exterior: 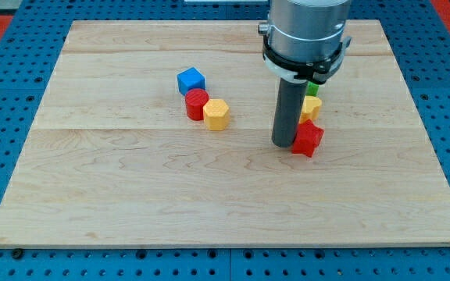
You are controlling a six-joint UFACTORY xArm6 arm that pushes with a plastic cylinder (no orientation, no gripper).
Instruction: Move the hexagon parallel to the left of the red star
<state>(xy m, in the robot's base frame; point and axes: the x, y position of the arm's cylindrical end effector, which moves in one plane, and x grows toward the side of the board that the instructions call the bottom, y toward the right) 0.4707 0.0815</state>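
Note:
The yellow hexagon (217,114) sits left of the board's centre, touching a red cylinder (197,104) on its left. The red star (308,138) lies right of centre. My tip (283,144) stands on the board right against the red star's left side, well to the right of the hexagon. The rod hides part of the blocks behind it.
A blue cube (191,80) sits just above the red cylinder. A yellow block (312,107) lies just above the red star, with a green block (312,88) above that, both partly hidden by the rod. The wooden board (131,195) lies on a blue pegboard.

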